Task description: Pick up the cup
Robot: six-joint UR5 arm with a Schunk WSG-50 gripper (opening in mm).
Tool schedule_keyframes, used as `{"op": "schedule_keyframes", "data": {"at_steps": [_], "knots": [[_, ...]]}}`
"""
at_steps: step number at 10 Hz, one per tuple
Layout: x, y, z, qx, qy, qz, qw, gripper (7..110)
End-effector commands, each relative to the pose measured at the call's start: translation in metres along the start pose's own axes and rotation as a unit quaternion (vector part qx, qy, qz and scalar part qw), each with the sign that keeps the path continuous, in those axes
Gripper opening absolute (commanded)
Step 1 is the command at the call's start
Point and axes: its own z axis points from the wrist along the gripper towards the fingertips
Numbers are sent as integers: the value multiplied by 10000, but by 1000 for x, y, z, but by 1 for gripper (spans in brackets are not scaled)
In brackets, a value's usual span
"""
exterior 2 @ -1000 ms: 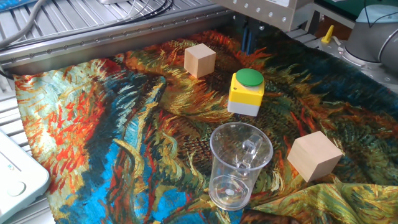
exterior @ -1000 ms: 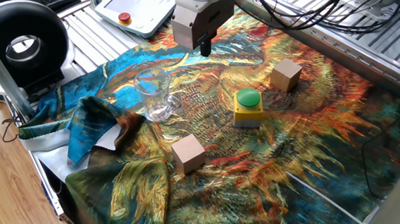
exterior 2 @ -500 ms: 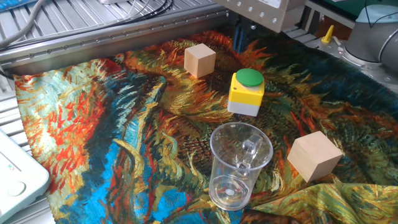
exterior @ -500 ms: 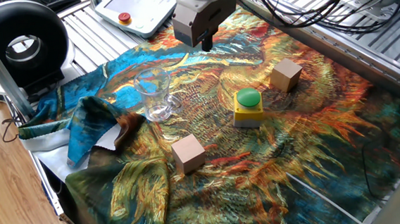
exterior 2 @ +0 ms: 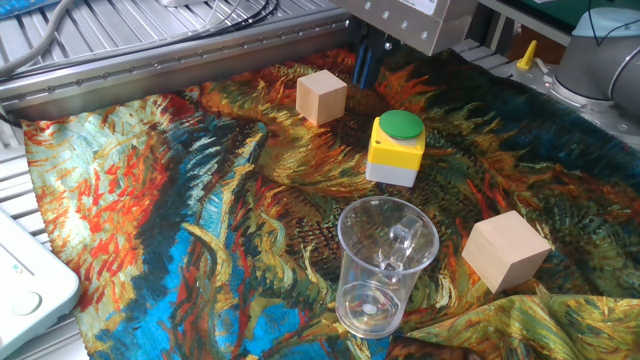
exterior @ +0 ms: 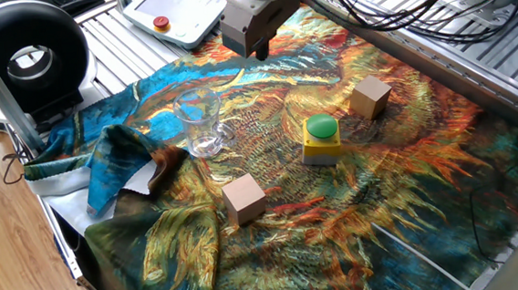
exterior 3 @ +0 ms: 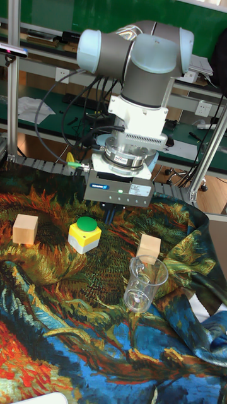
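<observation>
The cup (exterior: 199, 122) stands upright on the painted cloth (exterior: 406, 153), near its crumpled left edge in the one fixed view, with nothing touching it. The gripper (exterior: 259, 46) hangs above the far part of the cloth, well apart from the cup and clearly higher than its rim. Its dark fingers point straight down; they look close together, though no view shows the gap plainly, so I cannot tell whether they are parted or closed. Nothing is between them.

The relation that matters: in the one fixed view the cup lies nearer the camera and to the left of the gripper. In the tall fixed view the cup (exterior 3: 144, 282) sits in front of and a little to the right of the gripper (exterior 3: 111, 216), lower down. The cup's long axis is vertical, mouth up, so a grasp probably means travelling across to it and then coming down.

A wooden cube (exterior 3: 149, 247) stands just behind the cup in the tall view, near the likely path. The yellow button box (exterior: 320, 139) and the other cube (exterior: 370, 96) lie to the left, away from it.
</observation>
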Motion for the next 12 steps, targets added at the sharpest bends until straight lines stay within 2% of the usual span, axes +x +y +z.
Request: {"op": "schedule_keyframes", "data": {"at_steps": [1, 3, 8, 12], "knots": [[-5, 11, -2, -239, -102, -100, 9996, 7], [-29, 18, 11, -215, 71, -252, 9994, 7], [-82, 50, 45, -247, 205, -261, 9991, 7], [-90, 75, 68, -353, 340, -351, 9982, 7]]}}
